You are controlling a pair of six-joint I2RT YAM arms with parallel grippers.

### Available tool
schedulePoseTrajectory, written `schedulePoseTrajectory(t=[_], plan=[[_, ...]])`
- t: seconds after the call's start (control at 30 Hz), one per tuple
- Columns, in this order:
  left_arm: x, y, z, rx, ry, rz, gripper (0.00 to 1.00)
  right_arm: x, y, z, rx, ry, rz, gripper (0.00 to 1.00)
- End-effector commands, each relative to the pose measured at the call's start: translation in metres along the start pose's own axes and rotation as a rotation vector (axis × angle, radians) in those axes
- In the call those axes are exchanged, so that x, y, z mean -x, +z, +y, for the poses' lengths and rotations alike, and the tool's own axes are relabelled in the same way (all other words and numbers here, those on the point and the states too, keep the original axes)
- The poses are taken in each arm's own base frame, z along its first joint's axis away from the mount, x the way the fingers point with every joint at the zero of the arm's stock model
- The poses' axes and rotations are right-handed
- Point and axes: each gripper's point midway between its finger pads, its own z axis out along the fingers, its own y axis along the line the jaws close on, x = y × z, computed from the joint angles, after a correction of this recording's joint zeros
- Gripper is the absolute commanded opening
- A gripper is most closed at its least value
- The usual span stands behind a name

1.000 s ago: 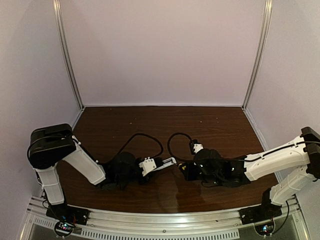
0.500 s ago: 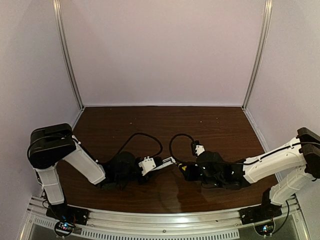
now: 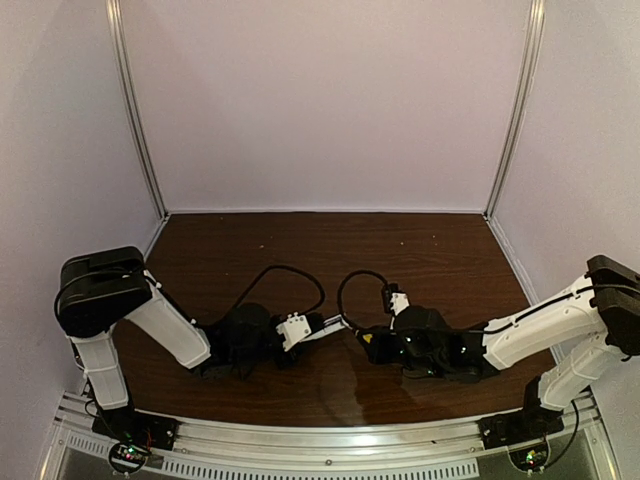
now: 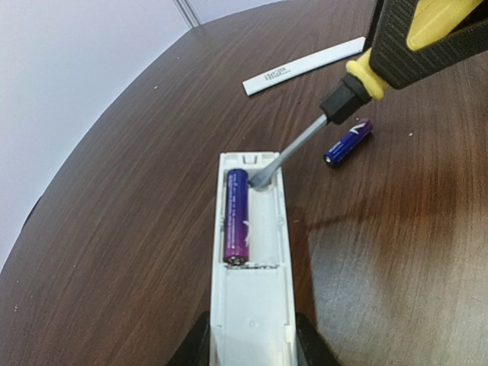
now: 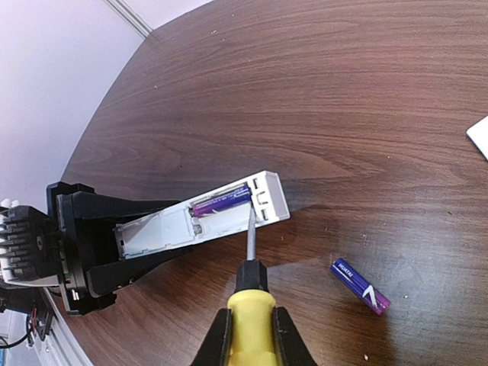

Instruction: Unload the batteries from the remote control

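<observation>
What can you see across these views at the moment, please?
remote control: one, white, battery bay open, near the table's front
batteries: two, purple-blue; one in the bay, the other loose on the table
screwdriver: one, yellow handle, tip in the bay's empty slot
cover strip: one, white, flat on the table
table: one, dark brown wood
left end effector: black, shut on the remote control
right end effector: black, shut on the screwdriver

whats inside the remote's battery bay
One purple-blue battery lies inside the remote control; the screwdriver tip sits in the empty slot beside it. The second battery is out on the table. The floor under the seated battery is hidden.
</observation>
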Motion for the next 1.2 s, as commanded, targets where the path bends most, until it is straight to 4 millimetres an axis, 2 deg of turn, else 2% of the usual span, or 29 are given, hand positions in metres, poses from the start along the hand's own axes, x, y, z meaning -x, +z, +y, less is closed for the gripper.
schedulePoseTrajectory(t=[0.0, 0.5, 0.97, 1.17], plan=[[0.038, -0.003, -0.005, -0.052, -0.002, -0.132, 0.00, 0.005, 0.006, -0.007, -0.043, -0.044, -0.021, 0.00], [0.039, -0.004, -0.007, -0.066, 0.000, -0.139, 0.00, 0.004, 0.009, -0.022, -0.181, -0.209, 0.024, 0.00], [0.036, -0.002, -0.008, -0.068, 0.005, -0.129, 0.00, 0.001, 0.018, -0.016, -0.218, -0.376, 0.055, 0.00], [0.036, -0.001, -0.007, -0.064, 0.004, -0.125, 0.00, 0.002, 0.013, -0.022, -0.224, -0.314, 0.025, 0.00]])
